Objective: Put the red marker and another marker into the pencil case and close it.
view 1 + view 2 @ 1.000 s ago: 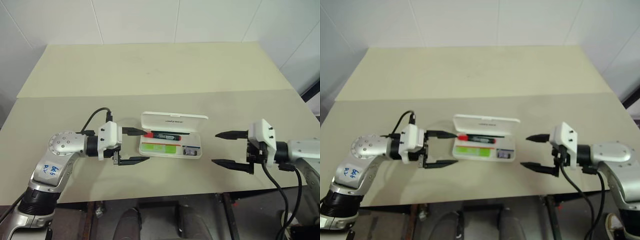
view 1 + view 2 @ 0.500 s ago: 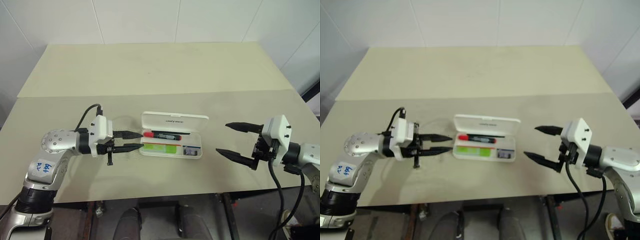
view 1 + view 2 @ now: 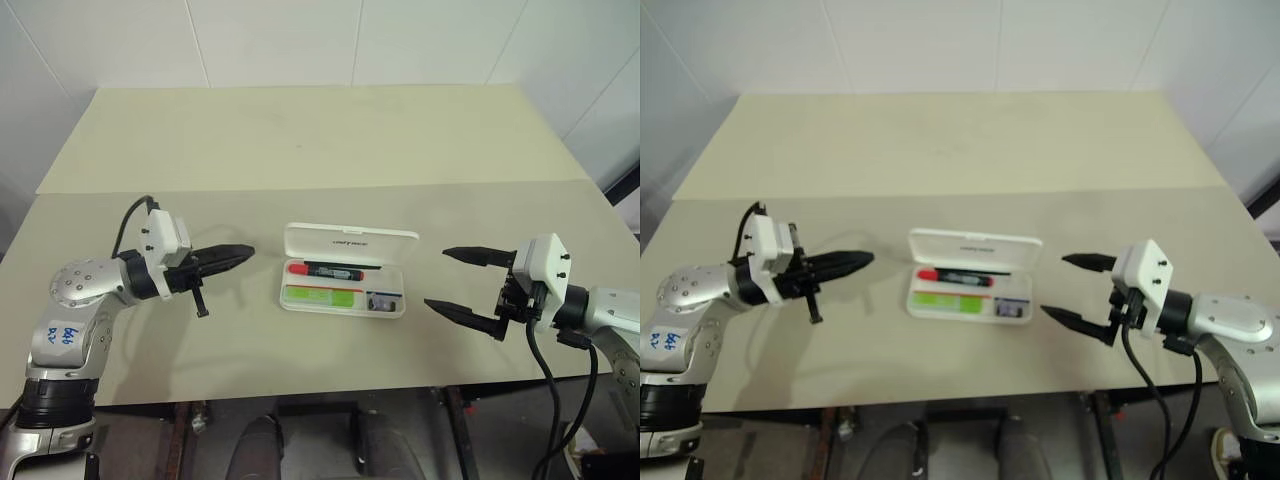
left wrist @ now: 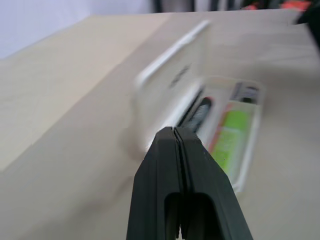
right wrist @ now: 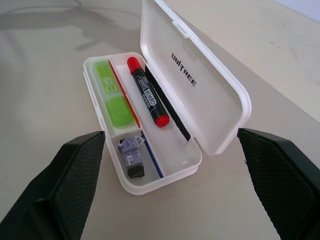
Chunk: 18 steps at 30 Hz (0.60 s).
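The pencil case lies open in the middle of the table, its white lid standing up on the far side. The red marker rests in the case's rear compartment, black barrel with red ends. The lime-green marker lies in the front compartment. My left gripper is shut and empty, hovering a short way left of the case and pointing at it. To the right of the case, my right gripper stands wide open with nothing between its fingers.
A small dark block sits in the case's front right corner. The table's front edge runs just below both arms. A second bare tabletop adjoins at the back, with white walls behind.
My left gripper has shut and drawn back to the left, away from the case's end. The right gripper has stayed open beside the case.
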Each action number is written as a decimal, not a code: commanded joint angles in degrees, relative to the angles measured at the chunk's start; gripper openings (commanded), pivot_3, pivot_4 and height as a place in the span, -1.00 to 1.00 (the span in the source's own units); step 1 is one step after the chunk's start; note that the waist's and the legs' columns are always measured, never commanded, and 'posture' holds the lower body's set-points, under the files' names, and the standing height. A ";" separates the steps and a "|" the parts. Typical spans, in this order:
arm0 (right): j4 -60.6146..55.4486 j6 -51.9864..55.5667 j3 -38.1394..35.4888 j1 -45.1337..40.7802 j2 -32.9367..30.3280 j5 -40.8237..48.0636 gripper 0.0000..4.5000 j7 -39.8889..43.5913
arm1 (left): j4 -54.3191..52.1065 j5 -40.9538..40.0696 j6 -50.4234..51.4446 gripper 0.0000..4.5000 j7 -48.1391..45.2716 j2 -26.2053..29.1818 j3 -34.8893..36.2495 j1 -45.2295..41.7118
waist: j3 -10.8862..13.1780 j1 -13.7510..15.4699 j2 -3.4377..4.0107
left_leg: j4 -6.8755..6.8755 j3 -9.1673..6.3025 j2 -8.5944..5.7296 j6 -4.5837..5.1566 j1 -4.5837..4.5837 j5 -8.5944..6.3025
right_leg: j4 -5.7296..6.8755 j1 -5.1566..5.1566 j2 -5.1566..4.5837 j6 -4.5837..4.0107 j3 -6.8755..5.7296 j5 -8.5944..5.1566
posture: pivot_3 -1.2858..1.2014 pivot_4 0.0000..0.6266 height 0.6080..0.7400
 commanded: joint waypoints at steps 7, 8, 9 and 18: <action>-1.11 -0.94 0.57 -0.65 1.00 -0.09 1.00 -2.19 | 8.92 9.41 -1.29 -0.98 4.80 -2.13 -6.93 -10.17 | 0.00 0.25 0.00 | -0.07 0.00 -0.01 0.00 -0.01 0.00 | -0.07 0.01 0.00 0.03 -0.02 0.02 | 0.03 -0.52 1.00; -1.14 -1.06 0.74 -0.78 1.12 -0.23 1.00 -2.47 | 10.16 10.22 -1.27 -0.98 4.88 -2.84 -7.98 -11.33 | 0.00 0.23 0.00 | -0.06 0.00 -0.02 0.00 -0.02 0.00 | -0.06 0.01 0.00 0.06 -0.03 0.03 | 0.03 -0.52 1.00; -1.16 -1.10 0.88 -0.89 1.15 -0.24 1.00 -2.69 | 11.02 10.56 -1.82 -0.98 4.58 -3.47 -8.61 -12.09 | 0.00 0.16 0.00 | -0.04 0.00 -0.02 0.00 -0.02 0.00 | -0.06 0.01 0.00 0.14 -0.03 0.08 | 0.03 -0.52 1.00; -2.14 -1.33 1.35 -0.52 1.90 -0.59 1.00 -4.26 | 14.12 10.83 -3.92 -0.98 1.29 -6.84 -11.59 -15.72 | 0.00 0.03 0.00 | -0.28 -0.02 0.00 -0.01 -0.01 0.00 | -0.06 -0.07 0.09 0.69 -0.04 0.36 | 0.03 -0.52 1.00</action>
